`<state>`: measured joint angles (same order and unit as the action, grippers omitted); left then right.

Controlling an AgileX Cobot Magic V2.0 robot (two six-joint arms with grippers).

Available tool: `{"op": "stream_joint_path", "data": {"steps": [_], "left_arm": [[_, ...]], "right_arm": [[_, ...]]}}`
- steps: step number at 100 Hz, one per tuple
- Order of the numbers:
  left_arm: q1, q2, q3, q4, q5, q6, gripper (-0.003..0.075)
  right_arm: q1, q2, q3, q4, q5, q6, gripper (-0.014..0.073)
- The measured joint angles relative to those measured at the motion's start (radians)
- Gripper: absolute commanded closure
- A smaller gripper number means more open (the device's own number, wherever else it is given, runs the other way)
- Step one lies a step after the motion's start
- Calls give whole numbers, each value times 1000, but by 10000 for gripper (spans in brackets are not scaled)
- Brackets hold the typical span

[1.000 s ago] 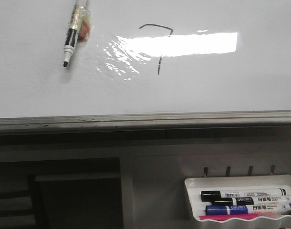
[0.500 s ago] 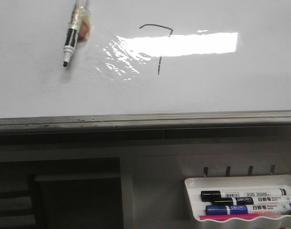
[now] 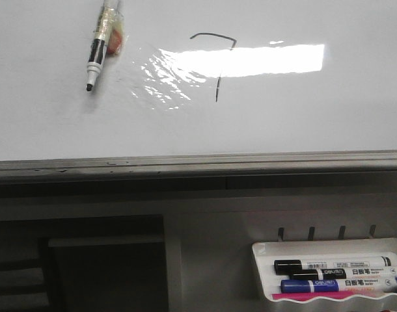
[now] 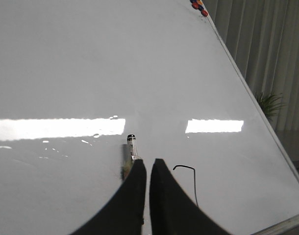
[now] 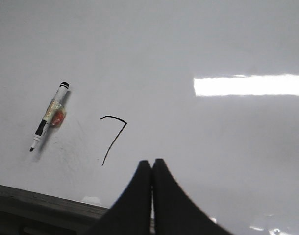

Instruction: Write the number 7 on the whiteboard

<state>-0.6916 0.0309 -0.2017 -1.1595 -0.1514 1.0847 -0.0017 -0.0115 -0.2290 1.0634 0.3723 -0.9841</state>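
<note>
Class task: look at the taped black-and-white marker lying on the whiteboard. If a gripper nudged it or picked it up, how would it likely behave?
The marker looks like a slim rigid tube, so it is probably stiff and light. Its round barrel may roll on the glossy whiteboard, though the lumpy tape wrap could check that. Smooth plastic might slip between narrow fingers; gripping at the tape seems safer.

Glare swallows part of the number 7 (image 3: 216, 65) downstroke. The marker (image 3: 98, 49) is cut off by the top edge. Tray pens' (image 3: 335, 276) labels are too small to read.

A taped marker (image 3: 99, 47) lies uncapped, tip down. Below, a white tray (image 3: 266, 273) holds black and blue markers (image 3: 335, 272). A potted plant (image 4: 269, 104) stands before grey curtains (image 4: 267, 44).
</note>
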Motion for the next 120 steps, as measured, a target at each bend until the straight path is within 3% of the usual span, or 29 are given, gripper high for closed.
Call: {"op": "stream_joint_path", "data": {"steps": [8, 16, 32, 41, 60, 94, 120], "left_arm": [[16, 0, 18, 150, 2, -81, 741], [60, 19, 48, 337, 2, -257, 741], [232, 61, 114, 721, 16, -663, 741], [333, 64, 142, 875, 18, -796, 741], [477, 40, 200, 1046, 30, -879, 741], [648, -35, 202, 1098, 151, -908, 741], [636, -35, 202, 1105, 161, -925, 741]], "right_arm": [[0, 0, 0, 0, 0, 0, 657], [0, 0, 0, 0, 0, 0, 657], [0, 0, 0, 0, 0, 0, 657], [0, 0, 0, 0, 0, 0, 657], [0, 0, 0, 0, -2, 0, 657], [0, 0, 2, 0, -2, 0, 657], [0, 0, 4, 0, -2, 0, 657]]}}
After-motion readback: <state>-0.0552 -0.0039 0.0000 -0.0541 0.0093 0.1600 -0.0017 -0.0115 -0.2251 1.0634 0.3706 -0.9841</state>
